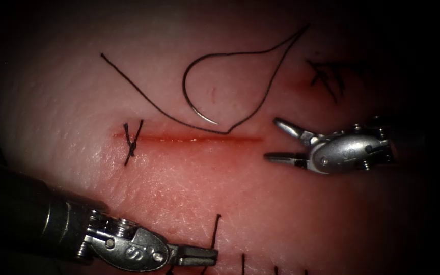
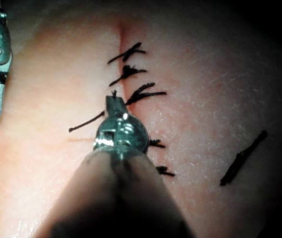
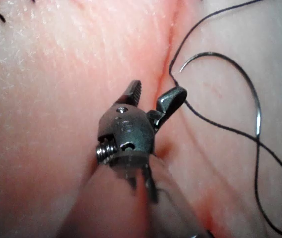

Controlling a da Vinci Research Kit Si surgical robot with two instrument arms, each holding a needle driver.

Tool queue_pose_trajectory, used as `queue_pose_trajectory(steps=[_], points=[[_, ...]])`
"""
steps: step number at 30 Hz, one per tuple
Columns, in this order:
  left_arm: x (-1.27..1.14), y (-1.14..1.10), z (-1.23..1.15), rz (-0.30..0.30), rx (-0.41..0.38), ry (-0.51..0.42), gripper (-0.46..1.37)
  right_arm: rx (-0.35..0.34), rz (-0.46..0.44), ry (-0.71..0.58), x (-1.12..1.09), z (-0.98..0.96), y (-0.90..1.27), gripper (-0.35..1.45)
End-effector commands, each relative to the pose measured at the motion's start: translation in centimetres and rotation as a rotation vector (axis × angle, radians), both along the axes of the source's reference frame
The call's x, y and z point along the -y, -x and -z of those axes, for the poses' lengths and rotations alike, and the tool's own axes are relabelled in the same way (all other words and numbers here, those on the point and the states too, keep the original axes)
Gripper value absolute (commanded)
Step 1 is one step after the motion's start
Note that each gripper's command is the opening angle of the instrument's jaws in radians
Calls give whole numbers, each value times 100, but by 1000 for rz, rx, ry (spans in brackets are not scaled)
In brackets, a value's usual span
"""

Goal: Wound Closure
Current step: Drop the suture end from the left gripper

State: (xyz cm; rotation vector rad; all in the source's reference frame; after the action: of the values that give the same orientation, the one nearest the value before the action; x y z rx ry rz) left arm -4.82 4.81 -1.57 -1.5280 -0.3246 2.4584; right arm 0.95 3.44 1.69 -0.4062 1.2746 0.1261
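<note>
The needle [image 1: 192, 97] is left lying free on the tissue [image 1: 220, 203], above the cut [image 1: 189, 138]. Nothing is held: the right tool [image 1: 273, 140] is spread wide (probably to reach it); the left tool [image 1: 207, 254] is closed.

Letter "S" on left end effector [image 1: 192, 254], unclear mark on right end effector [image 1: 276, 140]

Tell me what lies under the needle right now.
The needle lies loose on bare tissue above the cut, held by neither tool, not driven in. Its thread trails beside it. The right tool stands open, holding nothing.
</note>
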Motion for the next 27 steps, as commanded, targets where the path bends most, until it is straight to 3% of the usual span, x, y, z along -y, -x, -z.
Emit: queue_pose_trajectory(steps=[1, 7, 12, 18, 24, 27], points=[[0, -1, -4, -2, 3, -12, -35, 0, 5, 1, 2, -1, -3, 136], [-5, -15, -36, 63, -13, -75, -35, -4, 11, 6, 7, -3, -11, 137], [-1, -27, -62, 113, -53, -213, -35, -6, 13, 6, 10, 0, -14, 137], [16, -31, -86, 128, -173, -364, -33, -8, 13, 1, 17, 13, -17, 135], [33, -34, -92, 118, -148, -489, -28, -6, 14, 5, 19, 18, -19, 134], [37, -40, -90, 98, -139, -528, -13, -5, 13, 5, 19, 17, -18, 134]])
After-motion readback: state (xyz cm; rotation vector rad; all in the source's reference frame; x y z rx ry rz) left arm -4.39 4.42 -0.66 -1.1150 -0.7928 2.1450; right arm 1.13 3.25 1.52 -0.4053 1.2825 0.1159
